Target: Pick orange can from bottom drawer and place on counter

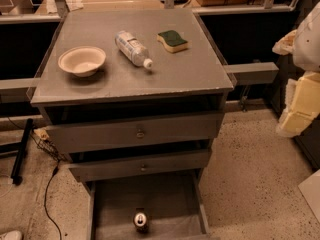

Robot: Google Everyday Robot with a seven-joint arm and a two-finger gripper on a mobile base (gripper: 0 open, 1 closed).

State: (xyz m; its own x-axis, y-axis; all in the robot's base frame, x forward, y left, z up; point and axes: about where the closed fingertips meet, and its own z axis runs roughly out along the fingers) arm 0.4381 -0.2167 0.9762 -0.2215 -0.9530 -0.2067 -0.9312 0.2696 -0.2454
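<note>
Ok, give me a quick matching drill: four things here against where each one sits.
1 orange can
2 bowl
3 sponge
4 tool

A counter, left side
B off to the counter's right, at the view's edge
C bottom drawer, near its front
D counter, back right

Pairs: 1-C; 2-A; 3-D; 4-B

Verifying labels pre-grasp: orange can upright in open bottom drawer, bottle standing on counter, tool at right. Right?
Camera view shows the bottle lying on its side on the counter, not standing. The orange can upright in open bottom drawer, tool at right edge: both correct.
</note>
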